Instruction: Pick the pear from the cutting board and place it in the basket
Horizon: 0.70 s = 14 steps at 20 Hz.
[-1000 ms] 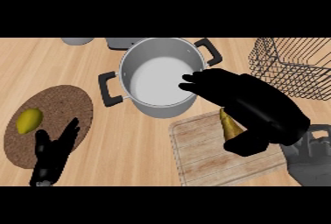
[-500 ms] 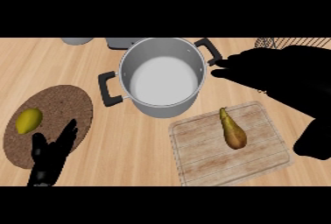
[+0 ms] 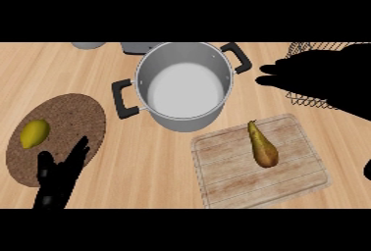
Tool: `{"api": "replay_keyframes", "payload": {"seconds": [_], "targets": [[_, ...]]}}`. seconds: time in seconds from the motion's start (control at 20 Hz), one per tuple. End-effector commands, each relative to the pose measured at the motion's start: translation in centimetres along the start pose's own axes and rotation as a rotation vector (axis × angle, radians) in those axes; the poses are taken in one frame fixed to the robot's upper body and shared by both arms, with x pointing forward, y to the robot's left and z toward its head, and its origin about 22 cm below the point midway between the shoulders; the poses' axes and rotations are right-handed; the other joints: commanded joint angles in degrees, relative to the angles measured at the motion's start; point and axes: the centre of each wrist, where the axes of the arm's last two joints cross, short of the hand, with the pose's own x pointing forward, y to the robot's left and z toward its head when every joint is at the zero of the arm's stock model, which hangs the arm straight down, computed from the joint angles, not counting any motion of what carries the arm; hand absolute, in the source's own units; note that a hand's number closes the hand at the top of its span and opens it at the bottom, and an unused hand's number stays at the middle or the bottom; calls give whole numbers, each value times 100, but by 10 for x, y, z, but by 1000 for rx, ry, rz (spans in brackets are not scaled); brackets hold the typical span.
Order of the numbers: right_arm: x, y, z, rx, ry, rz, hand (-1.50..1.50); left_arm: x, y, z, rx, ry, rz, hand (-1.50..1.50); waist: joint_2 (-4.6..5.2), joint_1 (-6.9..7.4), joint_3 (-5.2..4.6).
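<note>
Bring right hand [image 3: 319, 78], fingers apart and empty over basket [image 3: 308, 100], down to pear [image 3: 262, 145] on cutting board [image 3: 225, 169], closing around thick lower end

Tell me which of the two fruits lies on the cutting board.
The pear, brownish and long-necked, on the cutting board; the yellow lemon sits on the round mat.

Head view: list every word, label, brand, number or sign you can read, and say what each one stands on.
None: no readable text shows anywhere.
The pot, pear, cutting board, lemon, round mat and basket all bear no lettering, labels or numbers.
The two grey things at the top edge are cut off; no marks show on them.
</note>
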Motion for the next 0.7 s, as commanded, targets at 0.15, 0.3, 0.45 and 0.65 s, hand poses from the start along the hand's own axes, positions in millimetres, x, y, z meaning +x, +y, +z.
{"api": "replay_keyframes", "payload": {"seconds": [0.15,0.3,0.45,0.65], "targets": [[9,31,-9,21,-17,-48,-150,-24,11,-13,-5,73,15,0,55,-42,-54],[-4,46,-23,53,-6,-60,-150,-20,-13,2,-9,79,16,0,69,46,-44],[11,65,-31,27,-30,-69,-150,-1,-20,-17,-15,66,-1,0,66,-10,-45],[22,80,-51,20,-36,-70,-150,-3,1,-8,-13,60,10,0,63,41,-47]]}}
